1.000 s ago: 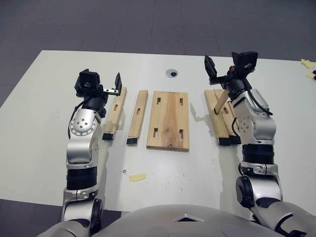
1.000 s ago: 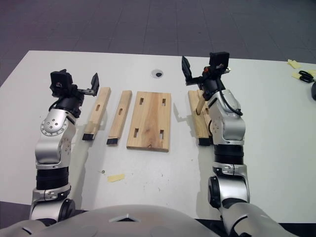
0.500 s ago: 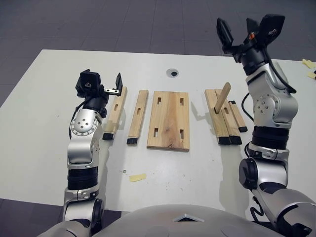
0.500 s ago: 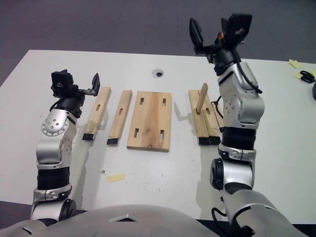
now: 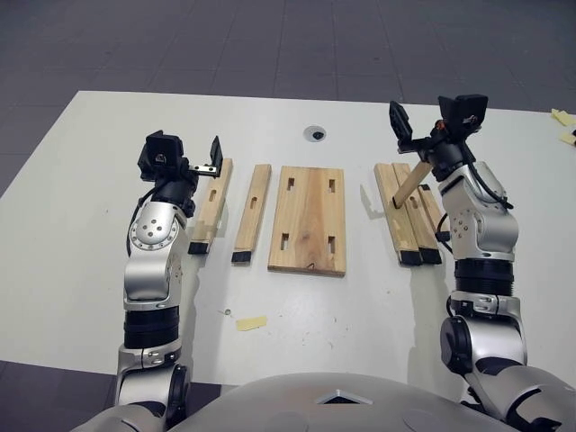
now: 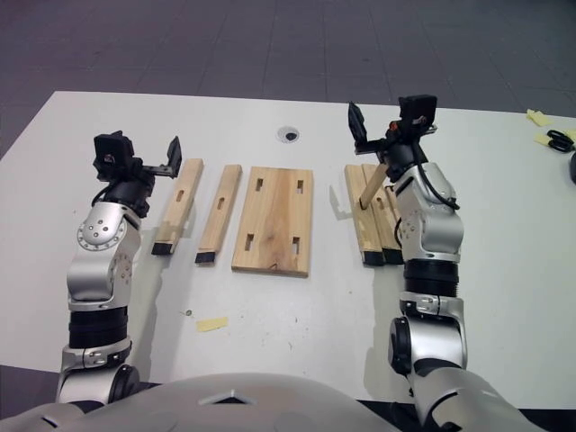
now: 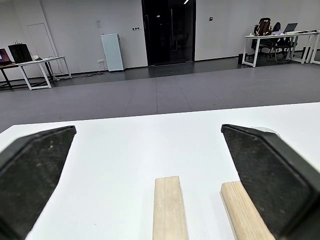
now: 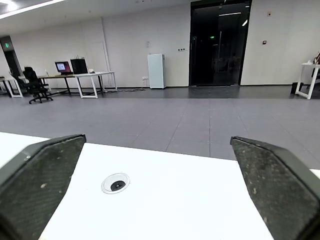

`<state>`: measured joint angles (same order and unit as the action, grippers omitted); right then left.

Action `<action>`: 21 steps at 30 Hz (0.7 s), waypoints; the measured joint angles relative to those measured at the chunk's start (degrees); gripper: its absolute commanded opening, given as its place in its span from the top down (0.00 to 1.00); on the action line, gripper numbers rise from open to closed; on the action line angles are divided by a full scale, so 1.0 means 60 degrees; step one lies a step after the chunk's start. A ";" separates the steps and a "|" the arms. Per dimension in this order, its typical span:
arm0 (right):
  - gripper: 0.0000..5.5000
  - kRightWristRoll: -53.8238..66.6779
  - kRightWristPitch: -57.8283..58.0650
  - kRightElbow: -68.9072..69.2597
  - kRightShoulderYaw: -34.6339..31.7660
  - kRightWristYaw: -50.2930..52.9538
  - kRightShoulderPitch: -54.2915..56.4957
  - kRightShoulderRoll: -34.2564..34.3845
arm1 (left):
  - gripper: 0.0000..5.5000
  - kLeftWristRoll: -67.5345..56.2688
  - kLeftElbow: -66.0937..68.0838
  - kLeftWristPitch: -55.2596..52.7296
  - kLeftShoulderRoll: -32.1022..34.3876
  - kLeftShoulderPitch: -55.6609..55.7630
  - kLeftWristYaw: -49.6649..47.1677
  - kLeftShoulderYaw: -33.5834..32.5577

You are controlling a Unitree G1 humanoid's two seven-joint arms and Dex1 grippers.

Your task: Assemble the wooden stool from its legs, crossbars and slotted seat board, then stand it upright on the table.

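Right gripper is spread wide with nothing between its fingers, hanging just above the top end of the short pale wooden crossbar that stands tilted out of the right-hand bundle. Half a second ago this arm was raised high over the far table edge; it has now come back down to about where it was a second ago. The crossbar kept its lean while I was away from it, so I judge it is lodged in or propped on a leg rather than needing my hold, and the descent reads as a return to seat or re-grip it. Left gripper is also spread and empty, unmoved, hovering at the far end of the outer left leg. No other piece has shifted; assembly has barely begun. Count on the white table: one flat rectangular light-wood seat board with four slots, lying in the middle; two long slotted wooden legs with black feet side by side left of it; right of it a bundle of flat wooden pieces touching one another, apparently three, though I cannot separate legs from crossbars there; plus the one tilted crossbar.
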<state>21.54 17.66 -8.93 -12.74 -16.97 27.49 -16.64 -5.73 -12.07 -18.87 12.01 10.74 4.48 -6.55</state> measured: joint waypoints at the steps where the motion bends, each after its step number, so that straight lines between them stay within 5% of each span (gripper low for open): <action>1: 0.02 0.0152 0.0220 -0.0032 -0.0136 0.0087 0.0112 0.0007 | 0.02 0.0001 0.0007 0.0000 0.0000 0.0000 0.0000 0.0001; 6: 0.02 0.1141 0.0836 0.0312 -0.1027 0.0299 0.0802 -0.0133 | 0.02 -0.0002 0.0053 0.0001 0.0002 -0.0003 0.0012 0.0008; 12: 0.02 0.3368 0.1587 0.0168 -0.3742 0.0223 0.0792 -0.1275 | 0.02 -0.0006 -0.0133 -0.0013 -0.0009 -0.0567 -0.0016 -0.0021; 21: 0.02 0.4332 0.4339 0.0701 -0.3371 -0.3735 -0.4340 -0.2582 | 0.02 -0.0002 -0.0769 -0.0226 -0.0085 -0.1441 -0.0163 -0.0056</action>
<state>47.53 43.70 -4.72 -32.97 -39.38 1.45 -32.13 -5.74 -16.68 -20.23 11.50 2.10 3.50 -6.89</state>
